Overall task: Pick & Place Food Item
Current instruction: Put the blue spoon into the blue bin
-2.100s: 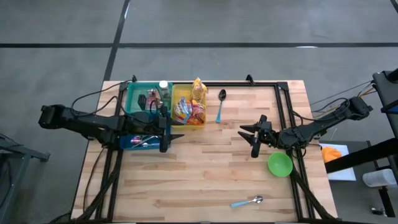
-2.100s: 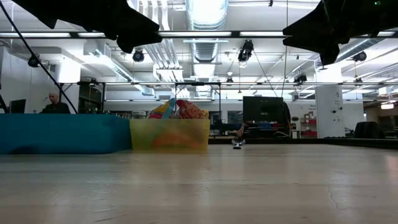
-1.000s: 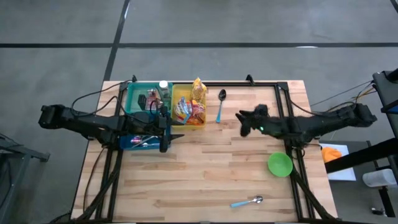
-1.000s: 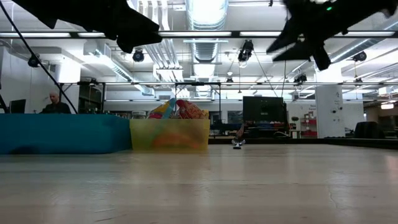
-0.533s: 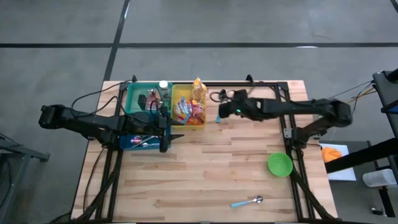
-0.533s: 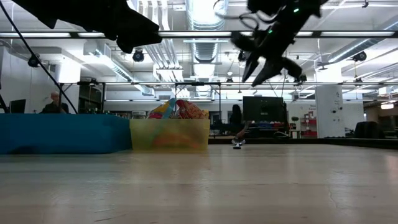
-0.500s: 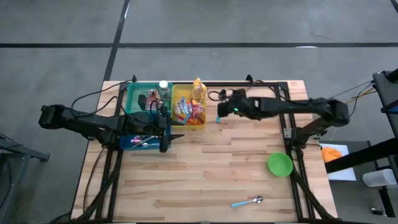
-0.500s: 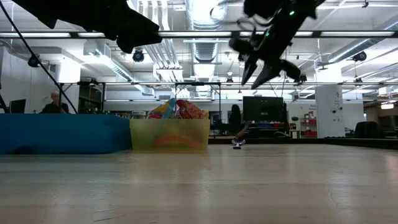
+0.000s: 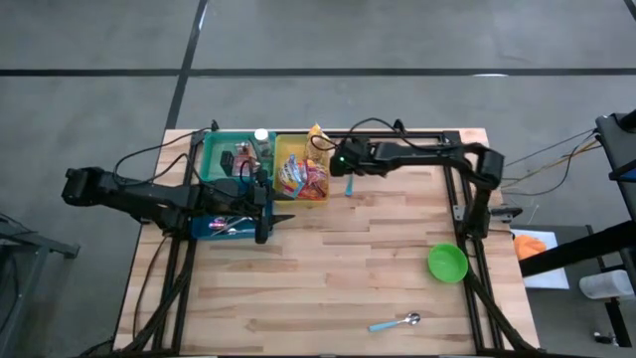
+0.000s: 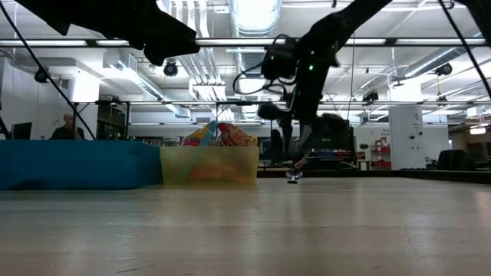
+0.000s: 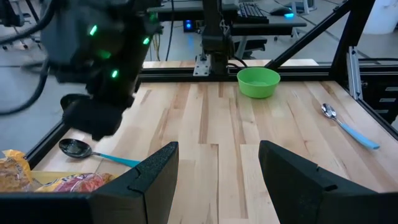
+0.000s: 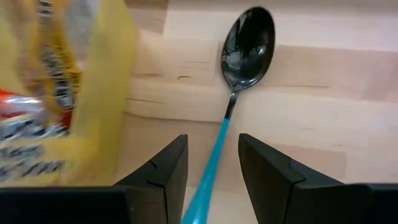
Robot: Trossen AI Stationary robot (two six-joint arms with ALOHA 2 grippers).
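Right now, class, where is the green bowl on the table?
In the high view the green bowl sits on the table's right side, near the right-hand frame rail, with a blue-handled spoon lying nearer the front edge beside it.

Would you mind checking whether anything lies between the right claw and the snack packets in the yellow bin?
The right claw, open, hangs over the blue-handled spoon just beside the yellow bin. Only the bin's wall separates it from the snack packets; above the rim nothing visible blocks the way.
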